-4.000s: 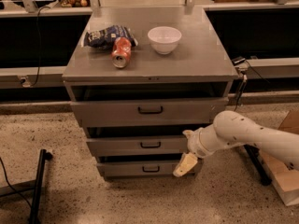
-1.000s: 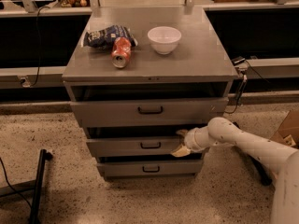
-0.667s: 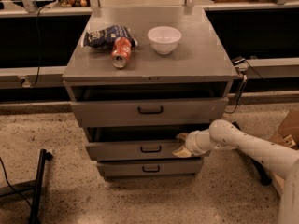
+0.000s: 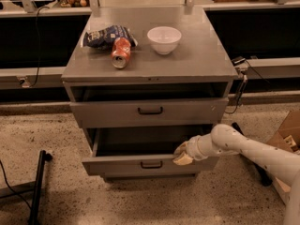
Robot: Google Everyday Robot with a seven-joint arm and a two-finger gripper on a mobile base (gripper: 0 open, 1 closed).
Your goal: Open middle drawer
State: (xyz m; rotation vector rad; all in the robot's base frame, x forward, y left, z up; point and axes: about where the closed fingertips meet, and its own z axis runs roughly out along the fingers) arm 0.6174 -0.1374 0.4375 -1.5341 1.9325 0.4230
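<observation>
Low on the cabinet, the middle drawer stands pulled out toward the camera, dark inside showing. Its long front runs left to right, with the small handle at centre. The gripper sits at the front's top edge, just right of the handle; whether it clamps that edge cannot be told. Bare floor lies ahead, with a black stand well left and a cardboard box right.
</observation>
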